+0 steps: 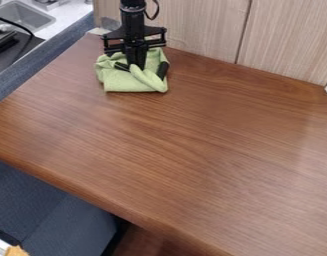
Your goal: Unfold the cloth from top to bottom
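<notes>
The big brown table (pixel 192 150) has the cloth (pixel 120 84) on it, up by its far left corner, close to the wall (pixel 206 25). The one black arm (pixel 132 11) comes down from the top, so that is the arm near it. The gripper (pixel 138 67) points straight down, right over the cloth, and its low end is in among the folds. I can't tell how wide it is or if it has hold of any cloth.

The cloth is right under the gripper and on both sides of it, and more of it lies on the near side. It is bunched up, about as wide as it is long, so no long side tells the arm which way to go. A fat fold (pixel 149 78) slants from the gripper to the near right corner. I think the top layer should come toward the near side, and a bad grip might drag the whole bunch
</notes>
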You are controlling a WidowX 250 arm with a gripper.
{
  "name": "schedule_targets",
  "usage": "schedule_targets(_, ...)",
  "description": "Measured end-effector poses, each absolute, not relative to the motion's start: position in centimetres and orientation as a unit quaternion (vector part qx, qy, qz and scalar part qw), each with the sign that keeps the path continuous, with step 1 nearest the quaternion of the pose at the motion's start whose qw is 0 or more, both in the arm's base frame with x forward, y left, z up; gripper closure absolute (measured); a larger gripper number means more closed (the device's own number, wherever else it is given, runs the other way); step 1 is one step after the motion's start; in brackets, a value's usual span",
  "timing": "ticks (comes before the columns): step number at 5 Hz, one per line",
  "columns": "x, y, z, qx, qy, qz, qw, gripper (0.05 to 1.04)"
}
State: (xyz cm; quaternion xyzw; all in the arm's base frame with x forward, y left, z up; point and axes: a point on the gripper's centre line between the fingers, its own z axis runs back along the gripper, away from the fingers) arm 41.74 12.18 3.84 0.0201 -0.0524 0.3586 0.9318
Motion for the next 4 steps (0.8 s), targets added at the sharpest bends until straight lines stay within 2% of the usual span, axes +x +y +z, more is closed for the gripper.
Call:
schedule_targets(2, 40.9, 11.6, 7.3, 0.004, -0.079, 0.351, 0.933, 1.021)
schedule_targets(4, 37.6, 11.4, 10.5, -0.003, -0.110, 0.347, 0.931, 1.024)
